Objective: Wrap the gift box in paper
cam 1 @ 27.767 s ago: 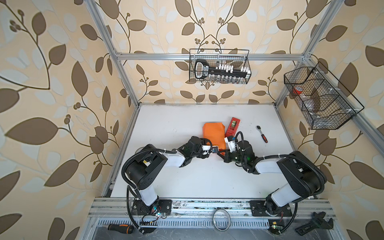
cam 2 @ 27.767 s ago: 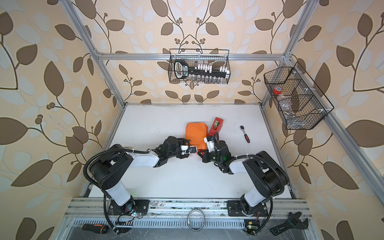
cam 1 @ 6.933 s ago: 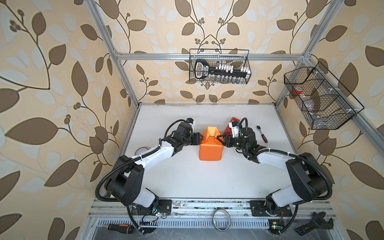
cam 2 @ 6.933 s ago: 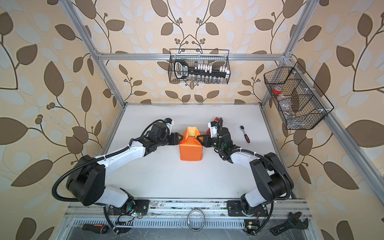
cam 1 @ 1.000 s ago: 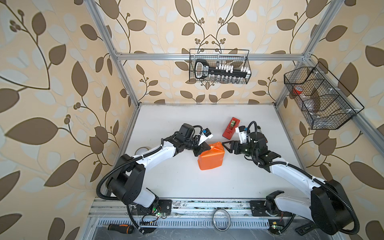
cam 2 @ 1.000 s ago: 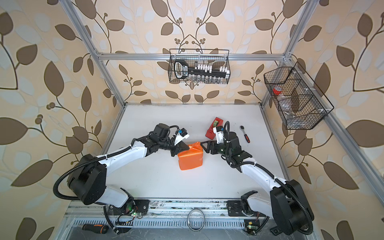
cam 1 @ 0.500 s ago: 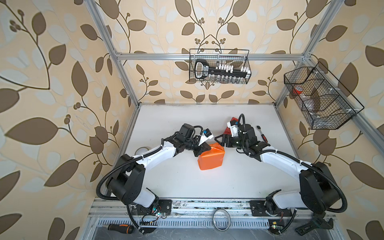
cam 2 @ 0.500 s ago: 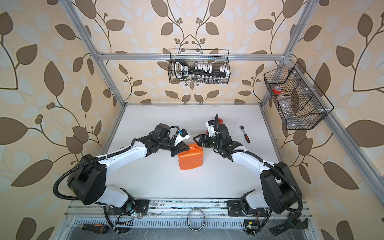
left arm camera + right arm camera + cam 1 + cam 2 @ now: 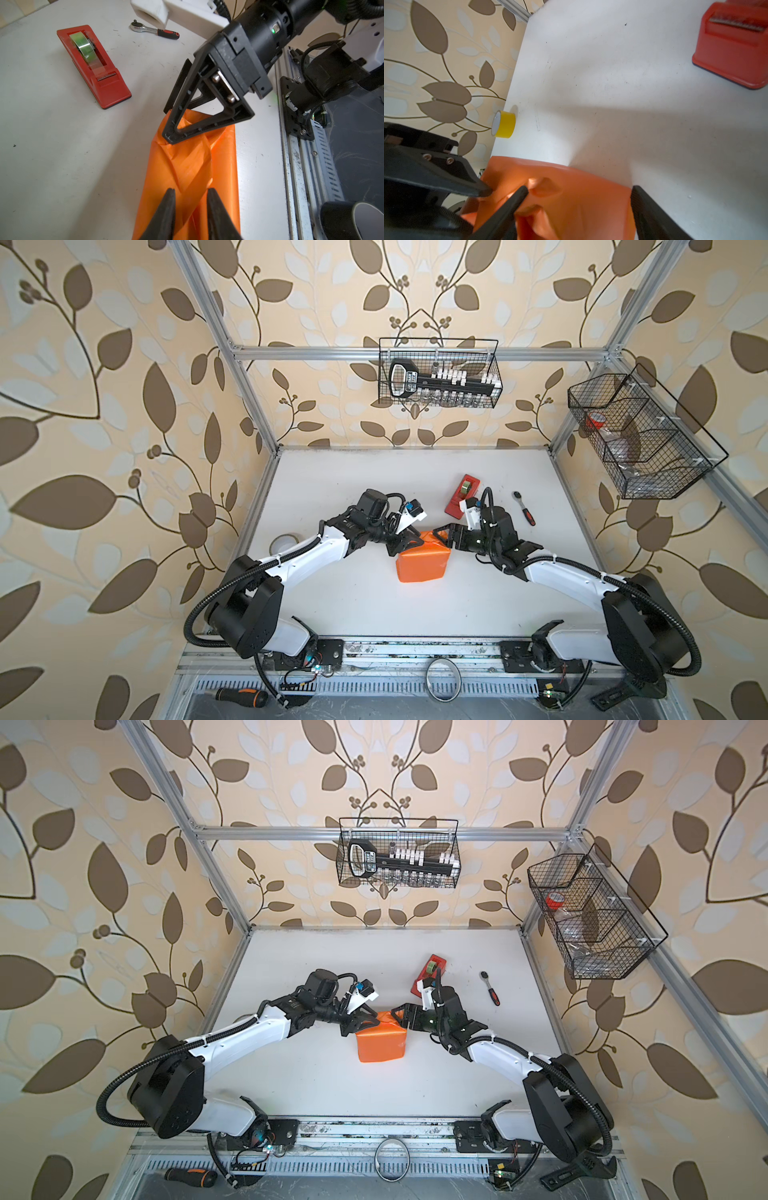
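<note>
— Jaws on the left gripper [image 9: 191, 190]?
— Parted only narrowly, tips over the orange paper [image 9: 422, 568], which fully hides the gift box in the middle of the table [image 9: 353, 489].
— And the right gripper [image 9: 579, 188]?
— Spread wide, straddling the parcel's crumpled far end, one fingertip touching the fold. Just beyond sits the red tape dispenser [image 9: 462, 502], with the ratchet [image 9: 524, 508] further right.

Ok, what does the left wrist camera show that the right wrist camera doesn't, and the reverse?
Left wrist only: the ratchet wrench and the greenish roll seated in the red tape dispenser. Right wrist only: the yellow tape roll near the table edge, and the leaf-patterned wall. Both: the creased orange paper, the left gripper and right gripper at it, the dispenser, the white table.
</note>
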